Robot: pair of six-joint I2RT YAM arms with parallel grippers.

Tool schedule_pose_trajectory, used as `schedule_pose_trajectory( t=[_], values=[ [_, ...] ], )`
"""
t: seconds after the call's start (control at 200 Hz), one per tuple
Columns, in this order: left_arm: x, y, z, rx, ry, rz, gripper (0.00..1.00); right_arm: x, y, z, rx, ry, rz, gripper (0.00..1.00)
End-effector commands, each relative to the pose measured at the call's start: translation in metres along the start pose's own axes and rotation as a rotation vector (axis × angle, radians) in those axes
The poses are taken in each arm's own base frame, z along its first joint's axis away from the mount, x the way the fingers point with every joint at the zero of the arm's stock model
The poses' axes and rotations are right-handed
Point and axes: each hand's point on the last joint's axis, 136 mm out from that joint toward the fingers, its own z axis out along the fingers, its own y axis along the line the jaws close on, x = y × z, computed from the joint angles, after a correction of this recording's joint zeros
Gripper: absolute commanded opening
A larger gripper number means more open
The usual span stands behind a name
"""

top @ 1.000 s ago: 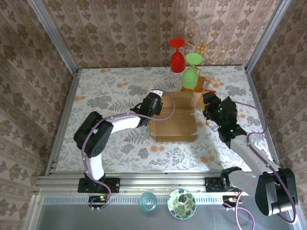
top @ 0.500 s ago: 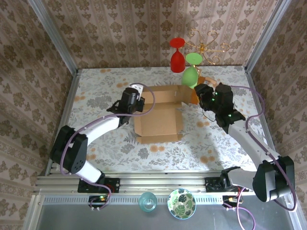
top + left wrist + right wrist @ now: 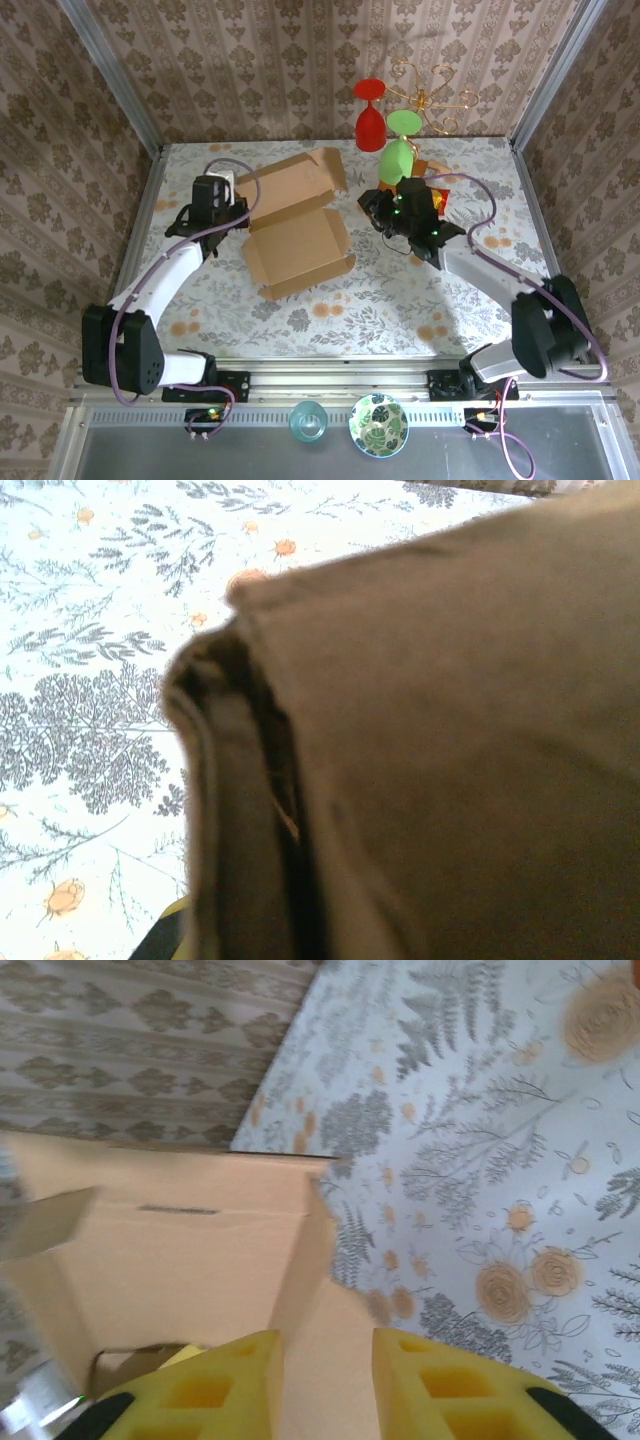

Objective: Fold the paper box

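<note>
On the bench [image 3: 400,290] left of centre, the half-folded box [image 3: 298,250] lies lid open, left jaws clamped on its left wall, right jaws apart near its right edge; next, likely tuck the side walls.

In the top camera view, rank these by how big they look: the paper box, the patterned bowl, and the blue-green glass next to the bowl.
1. paper box, by far the largest
2. patterned bowl
3. blue-green glass, smallest, well behind the bowl
</note>
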Motion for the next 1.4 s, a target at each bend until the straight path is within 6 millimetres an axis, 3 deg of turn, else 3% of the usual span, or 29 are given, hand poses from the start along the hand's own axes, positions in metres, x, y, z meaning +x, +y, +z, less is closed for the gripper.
schedule_pose_trajectory(
  t=[0.0, 0.235, 0.395, 0.51, 0.77, 1.015, 1.395],
  values=[
    [-0.002, -0.006, -0.014, 0.038, 0.063, -0.083, 0.00, -0.009, 0.017, 0.020, -0.036, -0.024, 0.025, 0.26],
    [-0.004, -0.002, -0.018, 0.040, 0.108, -0.133, 0.00, -0.010, 0.009, 0.065, 0.004, -0.015, 0.075, 0.20],
    [-0.004, -0.003, -0.017, 0.045, 0.120, -0.134, 0.00, -0.007, 0.022, 0.079, 0.003, -0.001, 0.046, 0.23],
    [-0.004, -0.003, -0.016, 0.045, 0.125, -0.134, 0.00, -0.005, 0.021, 0.085, 0.012, 0.009, 0.051, 0.24],
    [-0.009, -0.006, -0.012, 0.051, 0.129, -0.130, 0.00, 0.005, 0.030, 0.083, 0.008, 0.042, 0.018, 0.24],
    [-0.011, -0.012, -0.010, 0.062, 0.135, -0.120, 0.00, 0.006, 0.036, 0.080, -0.007, 0.041, 0.007, 0.14],
    [-0.008, -0.019, -0.008, 0.049, 0.146, -0.078, 0.00, 0.011, 0.063, 0.057, -0.045, 0.032, -0.039, 0.24]
  ],
)
